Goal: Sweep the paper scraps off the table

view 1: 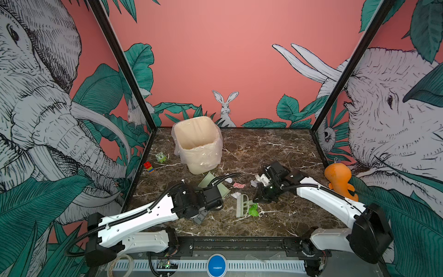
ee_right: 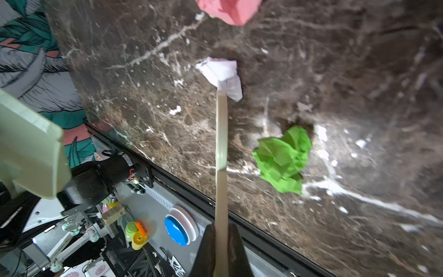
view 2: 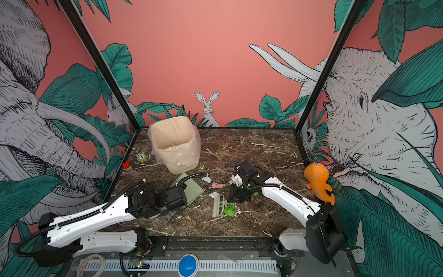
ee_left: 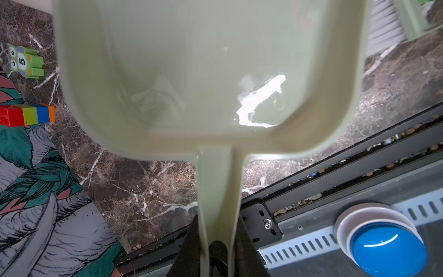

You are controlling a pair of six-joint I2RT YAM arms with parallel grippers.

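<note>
L hand (ee_left: pixel 217 249) grips dustpan (ee_left: pixel 203 72), R hand (ee_right: pixel 221 251) grips brush (ee_right: pixel 221 144) nr green scrap (ee_right: pixel 282 158).

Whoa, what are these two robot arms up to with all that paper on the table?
They are tidying up. The left gripper is shut on the handle of a pale green dustpan, and the right gripper is shut on a matching brush. The paper scraps, green, pink and white, lie loose on the table around the brush; the dustpan looks empty. A lined bin stands at the back.
</note>
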